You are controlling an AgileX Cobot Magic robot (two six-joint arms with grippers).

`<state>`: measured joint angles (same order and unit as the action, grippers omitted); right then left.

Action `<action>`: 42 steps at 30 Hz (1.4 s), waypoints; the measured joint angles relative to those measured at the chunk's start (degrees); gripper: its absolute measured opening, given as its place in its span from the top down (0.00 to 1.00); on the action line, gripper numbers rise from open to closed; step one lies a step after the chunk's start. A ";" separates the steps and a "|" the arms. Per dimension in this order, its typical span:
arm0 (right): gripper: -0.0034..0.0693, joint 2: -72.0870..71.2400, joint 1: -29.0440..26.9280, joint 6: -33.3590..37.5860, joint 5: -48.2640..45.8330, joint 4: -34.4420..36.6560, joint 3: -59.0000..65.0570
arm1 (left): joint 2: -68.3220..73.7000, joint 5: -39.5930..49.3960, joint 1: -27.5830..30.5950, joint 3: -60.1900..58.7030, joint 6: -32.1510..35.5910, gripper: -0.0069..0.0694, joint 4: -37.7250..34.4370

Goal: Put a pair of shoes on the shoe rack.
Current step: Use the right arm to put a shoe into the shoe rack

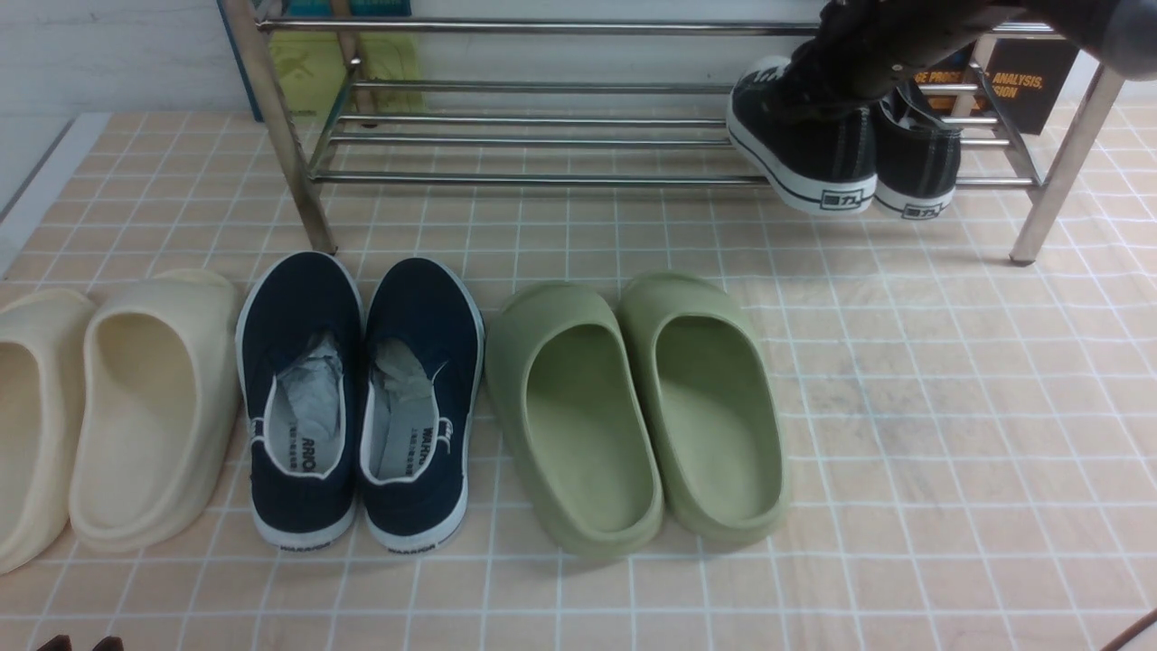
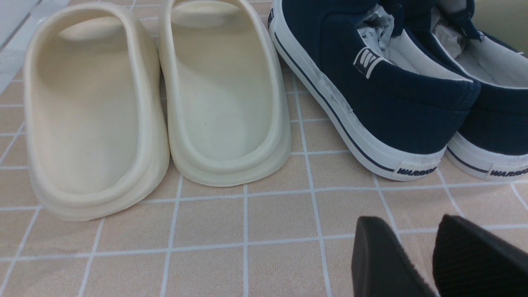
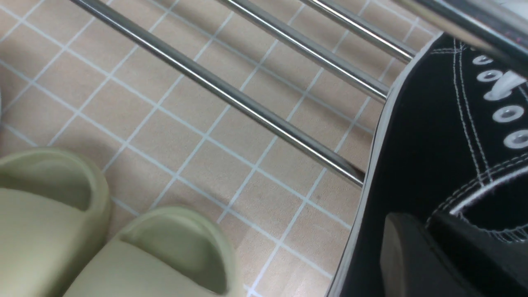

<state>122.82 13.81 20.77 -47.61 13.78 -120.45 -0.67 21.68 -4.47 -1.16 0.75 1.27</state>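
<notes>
Black sneakers (image 1: 818,145) sit at the upper right of the front view, on the shoe rack (image 1: 542,178), heels overhanging its front bar; right tool (image 3: 433,243) pinches one sneaker's side; left tool (image 2: 425,255) spread, empty.

The polished round-bar steel rack (image 1: 542,178) gleamed mirror-smooth over a smooth peach tile-patterned floor (image 1: 904,407). The black canvas sneakers (image 1: 818,154) showed woven cloth, white stitching and glossy rubber soles. Crumpled paper (image 1: 312,393) filled navy cloth slip-ons (image 1: 298,298). Green foam slippers (image 1: 578,425) and cream foam slippers (image 1: 154,398) looked matt.
</notes>
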 joint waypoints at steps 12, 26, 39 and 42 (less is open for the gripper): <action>0.85 -3.14 0.00 -0.37 7.12 0.02 0.00 | 0.00 0.00 0.00 0.00 0.00 0.60 0.00; 0.85 -3.24 0.00 -1.90 -0.38 -0.59 1.42 | 0.00 0.00 0.00 0.00 0.00 0.60 0.00; 0.85 1.88 0.00 -13.07 3.57 -0.34 5.67 | 0.00 0.00 0.00 0.00 0.00 0.60 0.00; 0.81 1.88 0.05 -14.74 6.41 0.15 5.67 | 0.00 0.00 0.00 0.00 0.00 0.60 0.00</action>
<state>124.70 13.86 6.03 -41.19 13.93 -114.78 -0.67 21.68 -4.47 -1.16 0.75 1.27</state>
